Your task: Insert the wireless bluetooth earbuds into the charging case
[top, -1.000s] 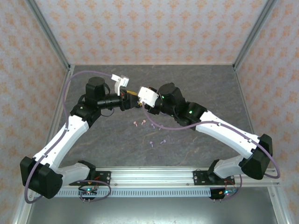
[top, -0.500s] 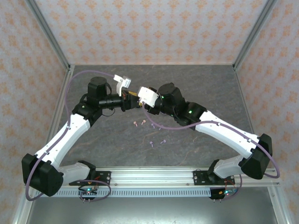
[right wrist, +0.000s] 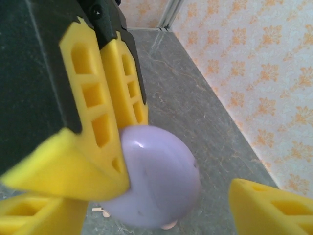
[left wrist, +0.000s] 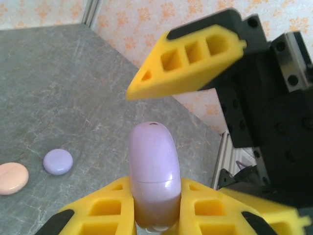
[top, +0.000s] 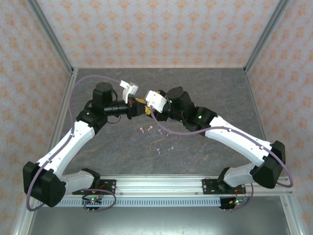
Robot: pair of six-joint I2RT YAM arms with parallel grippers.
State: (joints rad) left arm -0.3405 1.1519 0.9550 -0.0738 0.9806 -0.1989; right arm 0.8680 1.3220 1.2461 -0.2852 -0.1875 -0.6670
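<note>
— Left arm has crept rightward; my left gripper pinches the lavender charging case, lid closed.
— My right gripper stands spread around it. Earbuds lie on the table below. Prying off-centre could twist the case loose.

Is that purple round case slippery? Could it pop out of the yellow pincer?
Probably a bit slippery: the purple case looks smooth and shiny, with a glint on it. The left pincer only pinches one end, so it might squirt out. It looks hard, not squishy.
</note>
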